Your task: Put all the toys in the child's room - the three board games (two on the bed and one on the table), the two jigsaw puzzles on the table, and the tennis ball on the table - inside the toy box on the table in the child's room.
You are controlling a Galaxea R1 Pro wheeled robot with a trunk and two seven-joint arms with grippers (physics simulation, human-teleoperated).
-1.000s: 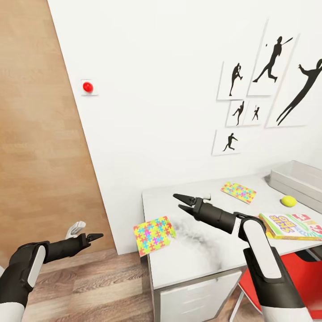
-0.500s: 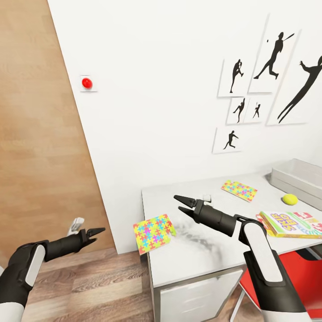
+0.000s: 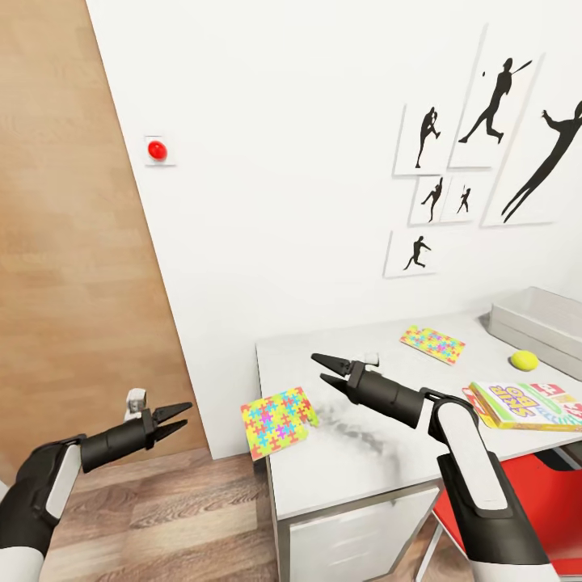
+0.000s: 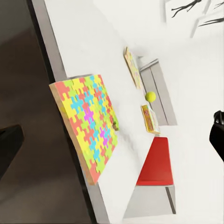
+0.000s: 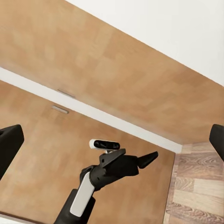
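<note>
The table (image 3: 364, 453) served as the reference point. 1 puzzle (image 3: 276, 423) sat on its near left corner, part of it hanging out past the table's left edge over the floor (image 3: 186, 517). The other puzzle (image 3: 432, 344) lay flat toward the table's back, close to the wall (image 3: 283, 202). The ball (image 3: 523, 360) rested right of that puzzle, just in front of the toy box (image 3: 537, 323), which stood at the table's far right. The Skip-Bo box (image 3: 524, 406) lay on the table nearer the front edge than the ball, at the right. A red chair (image 3: 558, 501) stood under the table's right end.

The right gripper (image 3: 326, 369) hung over the table's middle, fingers parted and holding nothing, pointed left past the overhanging puzzle. The left gripper (image 3: 176, 415) was off the table, left of it and above the floor, its fingers also apart and empty, aimed at the same puzzle. 6 black sports silhouettes (image 3: 485, 153) hung on the wall above the table; a red button (image 3: 157, 149) was mounted further left.
</note>
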